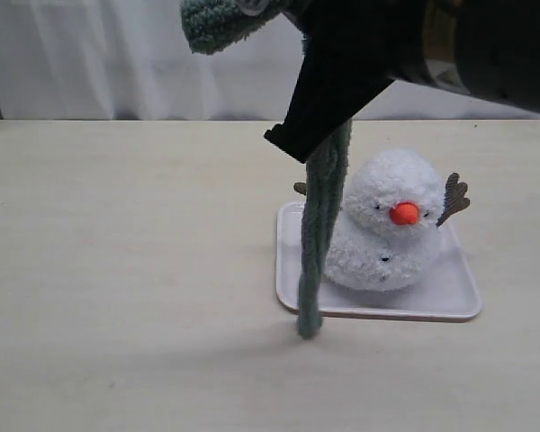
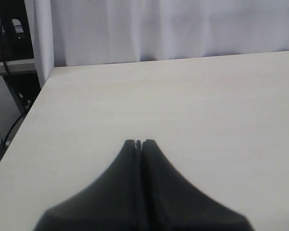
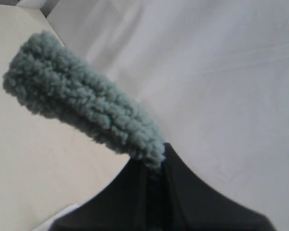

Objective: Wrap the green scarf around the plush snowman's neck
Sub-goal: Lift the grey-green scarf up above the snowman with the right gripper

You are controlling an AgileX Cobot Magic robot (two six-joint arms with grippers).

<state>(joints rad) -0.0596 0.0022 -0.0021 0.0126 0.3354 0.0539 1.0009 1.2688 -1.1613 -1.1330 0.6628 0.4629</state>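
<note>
Pale wooden table (image 1: 117, 270), white curtain (image 1: 90, 54) behind it. A white rectangular tray (image 1: 450, 297) lay right of centre on the table. The plush snowman (image 1: 387, 234) sat upright on the tray, facing the exterior camera, slightly turned.

The right gripper (image 3: 156, 168), black, hung high above the tray with its jaws clamped on the green scarf (image 1: 322, 243). A short end stuck out past the jaws. The long end dropped straight down beside the snowman, across the tray's near left corner. Its tip was low over the table; contact could not be told.

The left gripper (image 2: 139, 143) was closed and empty over bare table.

Small details: brown twig arm (image 1: 454, 198) raised, orange nose (image 1: 404, 213).
</note>
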